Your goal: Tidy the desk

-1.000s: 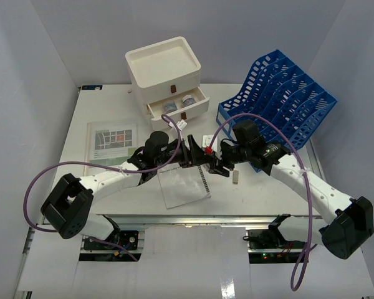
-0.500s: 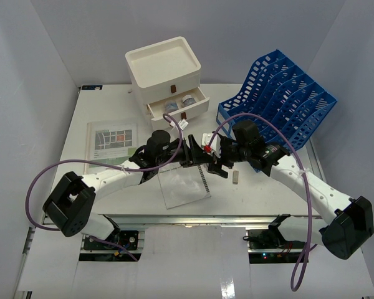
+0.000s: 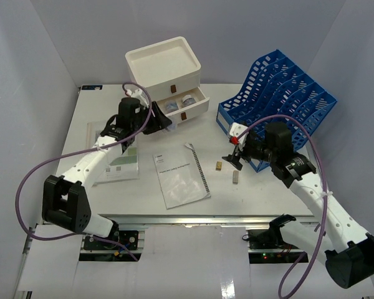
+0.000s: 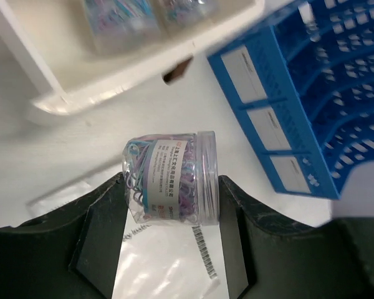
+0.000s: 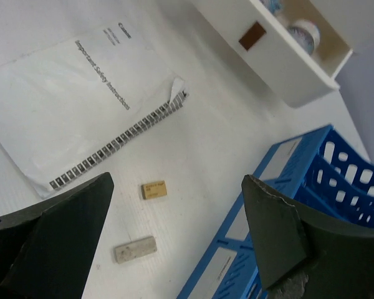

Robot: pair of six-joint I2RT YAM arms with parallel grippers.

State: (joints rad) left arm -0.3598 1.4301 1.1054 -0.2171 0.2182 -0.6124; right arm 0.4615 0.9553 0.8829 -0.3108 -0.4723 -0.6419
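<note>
Jar passed across, drawer next

Left jaws grip a jar (image 4: pixel 171 180) of paper clips. It has moved from mid-desk to just beside the open drawer (image 3: pixel 177 107) on the far side. Right jaws met them over the booklet (image 3: pixel 181 177) a second ago; now they stand open and empty near the rack (image 3: pixel 277 93). The desk (image 3: pixel 249 190) under both arms carries two loose blocks (image 5: pixel 154 189). Stowing the jar looks next.

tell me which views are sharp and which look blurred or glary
left wrist: jar of paper clips crisp, open drawer and blue file rack behind it smeared; right wrist: booklet text readable, near fingers dark and soft; top external: even light, faint shadows on the desk, no glare
</note>
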